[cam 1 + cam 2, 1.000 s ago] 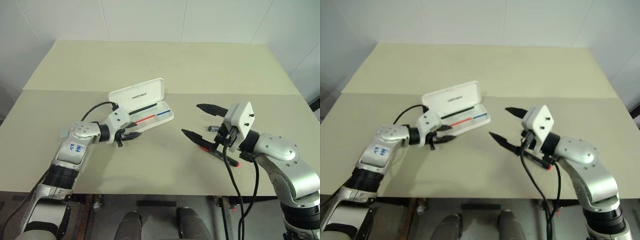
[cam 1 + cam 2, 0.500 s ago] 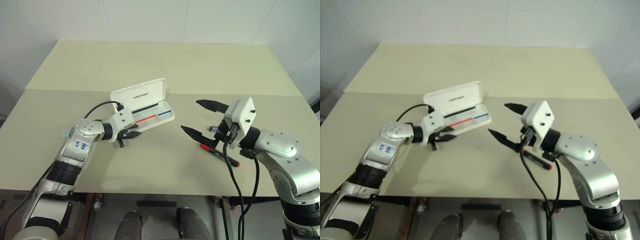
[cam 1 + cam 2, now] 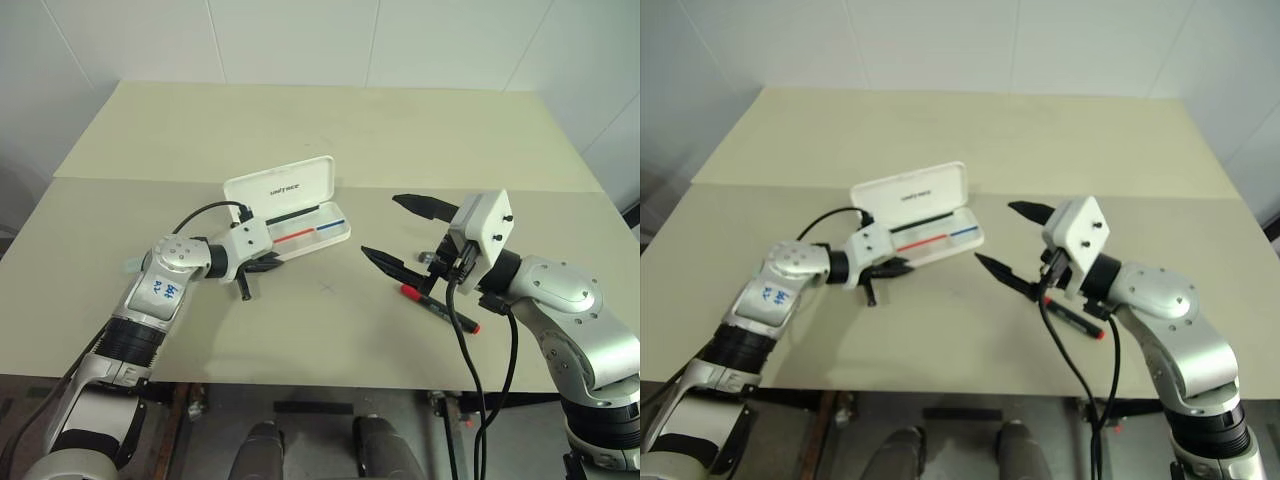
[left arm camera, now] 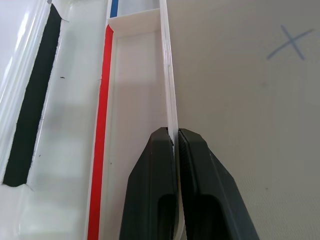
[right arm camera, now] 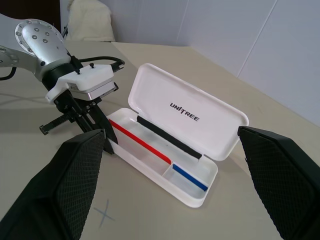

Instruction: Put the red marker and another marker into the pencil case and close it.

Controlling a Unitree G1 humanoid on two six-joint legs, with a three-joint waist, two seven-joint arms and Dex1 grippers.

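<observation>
The white pencil case [image 3: 281, 187] lies open left of the table's centre, its lid upright and its tray [image 5: 150, 162] holding no pens. My left gripper [image 3: 268, 266] is shut on the tray's thin front wall [image 4: 167, 75] near its left end, one finger inside and one outside. The red marker [image 3: 437, 307] lies on the table at the right. Above it hovers my right gripper [image 3: 385, 227], open wide and aimed at the case. A short pale green thing [image 3: 131, 266], seemingly the other marker, peeks out beside my left arm.
A small grey bit [image 3: 425, 258] lies on the table under my right gripper. A faint blue cross [image 3: 328, 287] is drawn on the table between the case and the red marker. The beige table [image 3: 330, 130] runs back to a white wall.
My left gripper's fingers have come together on the tray's front wall. The right arm has moved a little.
</observation>
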